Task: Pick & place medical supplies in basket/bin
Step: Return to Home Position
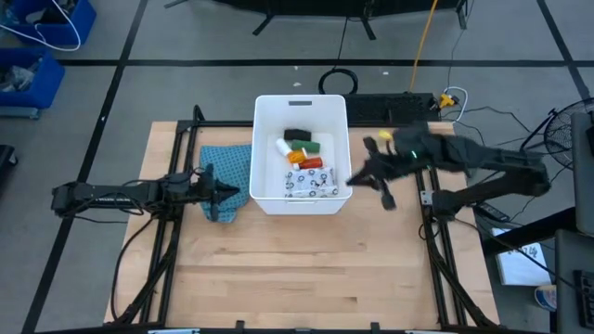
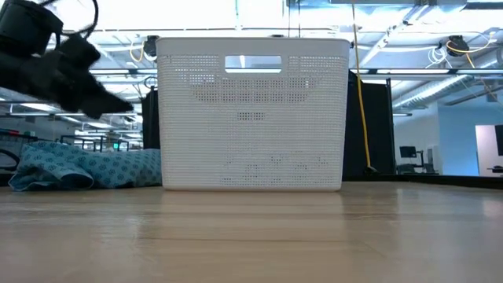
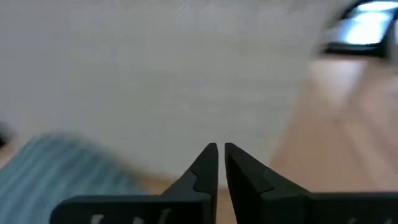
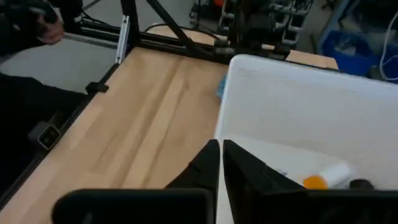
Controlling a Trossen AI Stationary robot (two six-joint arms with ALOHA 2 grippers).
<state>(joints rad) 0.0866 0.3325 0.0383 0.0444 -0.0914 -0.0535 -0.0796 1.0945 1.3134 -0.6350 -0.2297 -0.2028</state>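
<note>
The white bin (image 1: 302, 111) stands at mid-table, its perforated wall (image 2: 251, 118) facing the low camera. Inside lie a black oblong (image 1: 297, 134), green oblong (image 1: 312, 146), white bottle (image 1: 283, 146), orange vial (image 1: 295, 156), red tube (image 1: 312, 164) and a dotted white packet (image 1: 311, 189). My left gripper (image 1: 229, 195) (image 3: 221, 151) is shut and hovers above the teal cloth (image 1: 225, 165) just left of the bin. My right gripper (image 1: 356, 178) (image 4: 221, 149) is shut and held over the bin's right wall, empty. The right wrist view shows the bin's rim (image 4: 280, 65) and the bottle (image 4: 329, 176).
The teal cloth (image 2: 86, 169) lies crumpled against the bin's left side. A black frame rail (image 1: 176, 186) runs along each side of the table. Bare wood (image 1: 297, 269) stretches between the bin and the near edge. A keyboard (image 1: 390, 107) and cables lie beyond the far edge.
</note>
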